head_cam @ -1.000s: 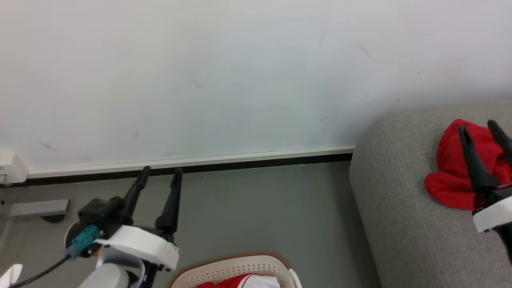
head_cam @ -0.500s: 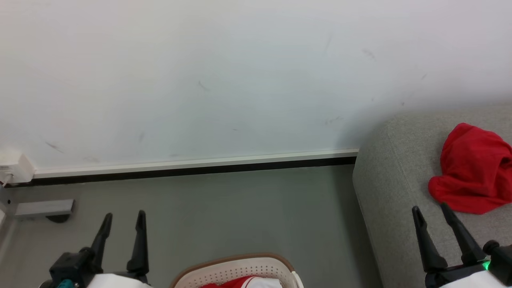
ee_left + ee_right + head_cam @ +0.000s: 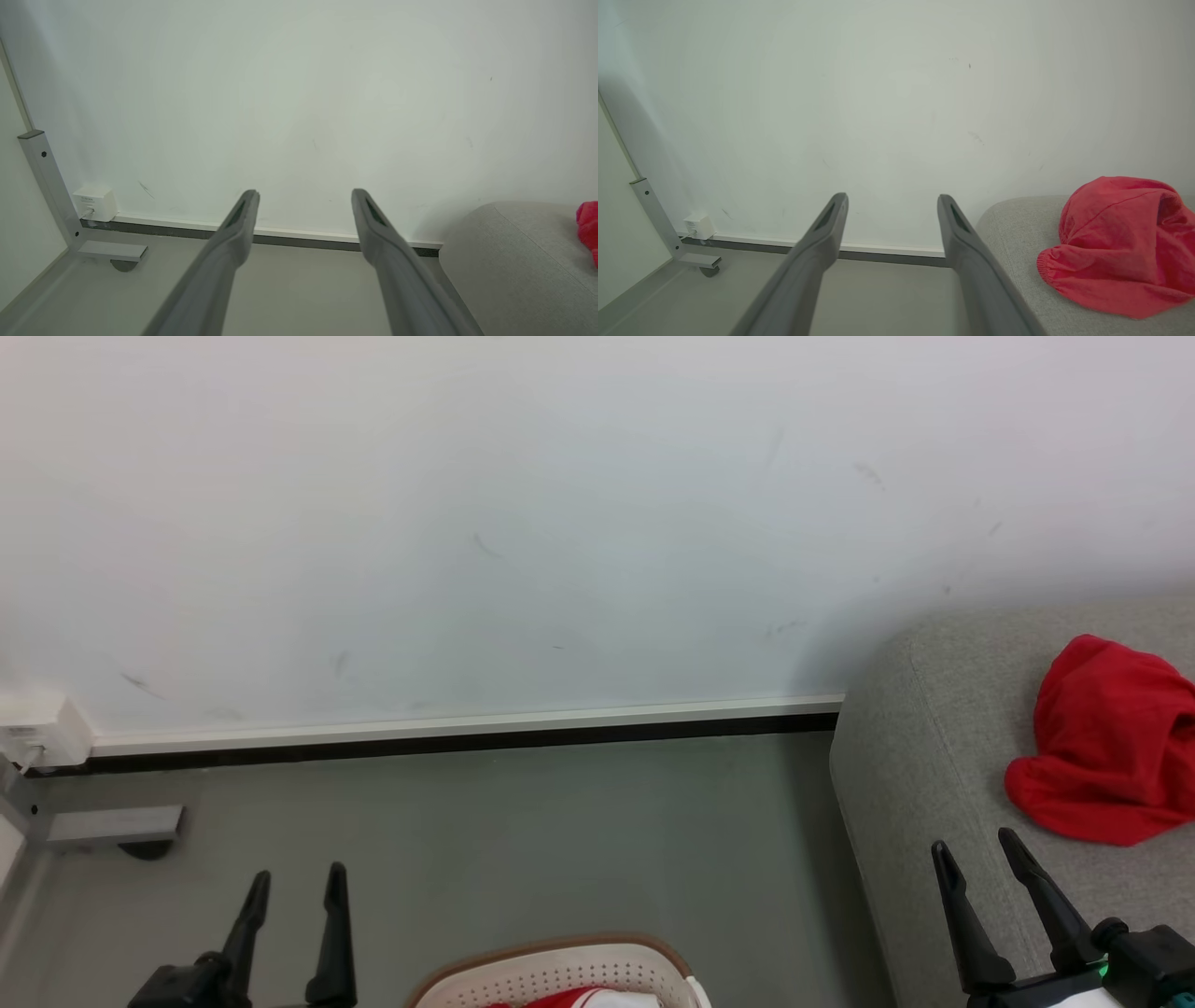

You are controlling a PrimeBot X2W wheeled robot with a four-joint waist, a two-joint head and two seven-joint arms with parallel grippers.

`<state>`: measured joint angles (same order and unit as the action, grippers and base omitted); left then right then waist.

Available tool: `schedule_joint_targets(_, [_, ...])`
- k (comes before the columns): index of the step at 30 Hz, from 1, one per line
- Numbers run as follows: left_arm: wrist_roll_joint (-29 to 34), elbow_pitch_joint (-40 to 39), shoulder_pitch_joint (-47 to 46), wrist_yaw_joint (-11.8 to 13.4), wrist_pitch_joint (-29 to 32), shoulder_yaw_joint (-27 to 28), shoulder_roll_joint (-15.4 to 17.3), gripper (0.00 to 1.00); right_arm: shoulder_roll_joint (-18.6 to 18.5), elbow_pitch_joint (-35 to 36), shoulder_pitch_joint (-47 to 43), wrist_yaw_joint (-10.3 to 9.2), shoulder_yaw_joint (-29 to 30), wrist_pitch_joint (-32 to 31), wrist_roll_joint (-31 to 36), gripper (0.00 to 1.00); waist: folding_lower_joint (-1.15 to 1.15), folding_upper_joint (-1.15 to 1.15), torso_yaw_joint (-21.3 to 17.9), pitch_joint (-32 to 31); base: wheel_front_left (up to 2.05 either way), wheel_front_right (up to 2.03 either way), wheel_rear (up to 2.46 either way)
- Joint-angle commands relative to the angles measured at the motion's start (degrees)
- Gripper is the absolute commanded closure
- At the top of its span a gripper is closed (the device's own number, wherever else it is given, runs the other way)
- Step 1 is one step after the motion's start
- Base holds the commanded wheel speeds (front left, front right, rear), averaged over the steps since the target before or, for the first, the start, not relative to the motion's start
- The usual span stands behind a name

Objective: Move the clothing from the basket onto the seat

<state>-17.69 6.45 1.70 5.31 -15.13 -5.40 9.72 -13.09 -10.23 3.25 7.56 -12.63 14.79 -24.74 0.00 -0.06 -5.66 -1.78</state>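
Head view: the left gripper at lower left and the right gripper at lower right both stand with jaws spread wide, holding nothing. Between them, at the bottom edge, the basket sits on the floor with a sliver of red and white jersey inside. The plain red garment lies crumpled on the sofa, its long axis slanting from lower left to upper right.

Left wrist view: the empty jaws point at the wall. A white box by the skirting carries a label too small to read.

Right wrist view: the garment's gathered hem points left, toward the sofa's rounded end, just right of the empty jaws.
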Motion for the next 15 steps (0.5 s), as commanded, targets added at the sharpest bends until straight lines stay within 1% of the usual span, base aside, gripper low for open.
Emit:
schedule_joint_targets(1, [1.01, 0.17, 0.55, -0.35, -0.03, 0.72, -0.28, 0.00, -0.37, 0.08, -0.24, -0.15, 0.12, 0.39, 0.10, 0.00, 0.00, 0.00, 0.04, -0.05, 0.00, 0.00, 0.00])
schedule_joint_targets(8, [2.94, 0.69, 0.64, -2.68, -0.03, 3.29, -2.36, 0.00, -0.24, -0.12, -0.20, -0.15, 0.16, 0.39, -0.07, 0.00, 0.00, 0.00, -0.08, -0.06, 0.00, 0.00, 0.00])
schedule_joint_targets(15, [4.78, 1.27, 0.27, -4.36, -0.03, 5.20, -3.76, 0.00, 0.00, -0.23, 0.05, -0.15, 0.07, 0.39, -0.27, 0.00, 0.00, 0.00, -0.32, 0.10, 0.00, 0.00, 0.00])
